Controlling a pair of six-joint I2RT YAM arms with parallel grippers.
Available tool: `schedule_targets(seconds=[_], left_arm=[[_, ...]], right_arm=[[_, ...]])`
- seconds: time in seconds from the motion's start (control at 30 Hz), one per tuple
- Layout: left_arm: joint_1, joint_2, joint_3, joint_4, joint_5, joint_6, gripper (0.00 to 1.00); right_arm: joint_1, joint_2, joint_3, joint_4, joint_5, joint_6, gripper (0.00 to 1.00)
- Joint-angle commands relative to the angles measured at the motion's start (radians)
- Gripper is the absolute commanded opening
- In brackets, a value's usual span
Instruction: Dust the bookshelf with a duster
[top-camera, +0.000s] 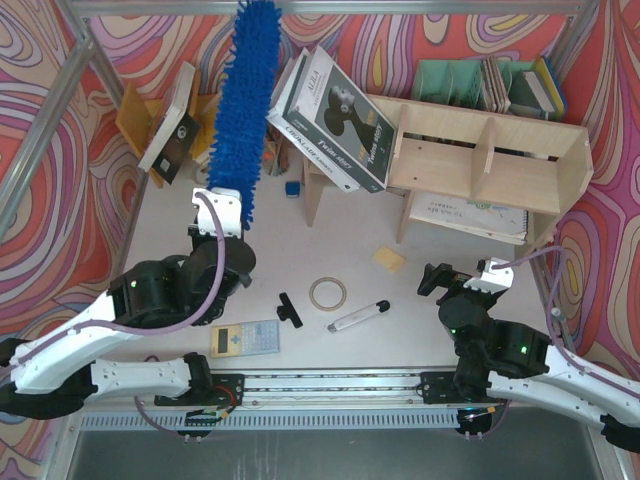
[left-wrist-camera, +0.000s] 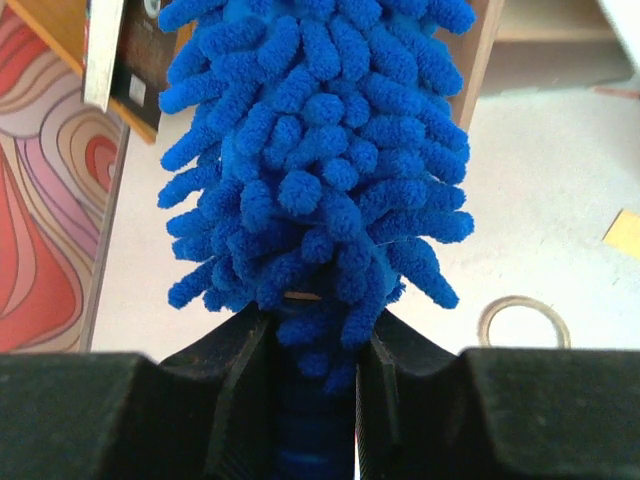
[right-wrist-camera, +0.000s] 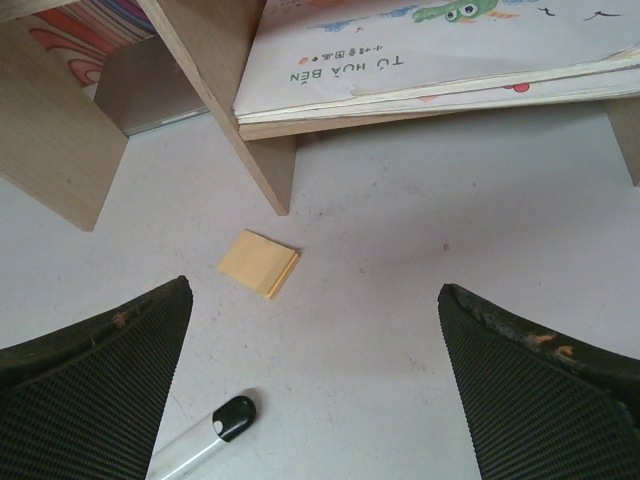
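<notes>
The fluffy bright blue duster (top-camera: 245, 110) is held almost level, pointing to the back, over the back left of the table, its tip near the top wall. My left gripper (top-camera: 222, 205) is shut on its handle at the near end. In the left wrist view the blue strands (left-wrist-camera: 320, 150) fill the frame above the gripper (left-wrist-camera: 312, 400), whose jaws press the ribbed handle. The plywood bookshelf (top-camera: 480, 160) stands at the back right with flat books on its lower tier (right-wrist-camera: 420, 60). The duster is left of the bookshelf and not touching it. My right gripper (top-camera: 465, 272) hovers open in front of the shelf, nothing between its fingers (right-wrist-camera: 312, 370).
Black-and-white books (top-camera: 335, 120) lean on the shelf's left end. A teal organizer (top-camera: 450, 80) sits behind, an orange-brown rack (top-camera: 140, 115) at far left. On the table lie a marker pen (top-camera: 358, 316), tape ring (top-camera: 327, 293), calculator (top-camera: 246, 338), black clip (top-camera: 289, 309) and yellow note pad (top-camera: 389, 259).
</notes>
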Motion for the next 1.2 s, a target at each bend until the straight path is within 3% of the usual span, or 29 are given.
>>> schedule_targets(seconds=[0.0,0.17,0.8,1.17], left_arm=[[0.076,0.002,0.02,-0.155,0.103,-0.14,0.0],[0.141,0.025,0.008,-0.177,0.206,-0.153,0.0],[0.199,0.082,-0.158,-0.043,0.482,-0.055,0.0],[0.22,0.286,-0.339,0.018,0.714,-0.16,0.0]], right_arm=[[0.005,0.006,-0.002,0.0,0.014,0.017,0.99],[0.007,0.0,-0.001,-0.001,0.014,0.018,0.99],[0.006,-0.005,-0.001,-0.007,0.013,0.028,0.99],[0.006,-0.003,-0.002,-0.007,0.013,0.027,0.99]])
